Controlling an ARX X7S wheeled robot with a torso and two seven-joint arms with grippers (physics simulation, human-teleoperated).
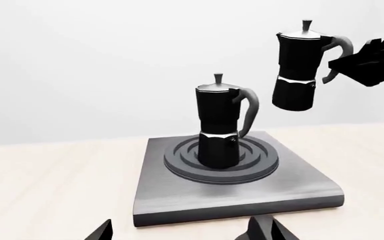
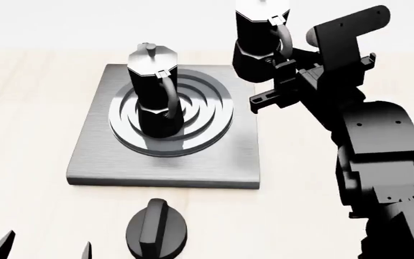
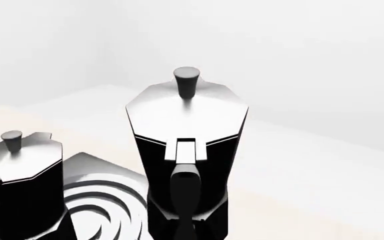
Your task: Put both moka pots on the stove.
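Two moka pots: one upright (image 2: 153, 91) on stove (image 2: 92, 156) burner, frame centre; one (image 2: 257, 38) aloft upper right, handle clamped by right end effector (image 2: 282, 81). One knob (image 2: 157, 229). Left end effector (image 1: 185, 232): fingertips only, state untellable.

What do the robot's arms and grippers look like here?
The right arm is matte black throughout, built from blocky, angular housings with small screw holes, ending in a boxy right gripper. Of the left gripper, only black pointed fingertips show. No cables or markings visible.
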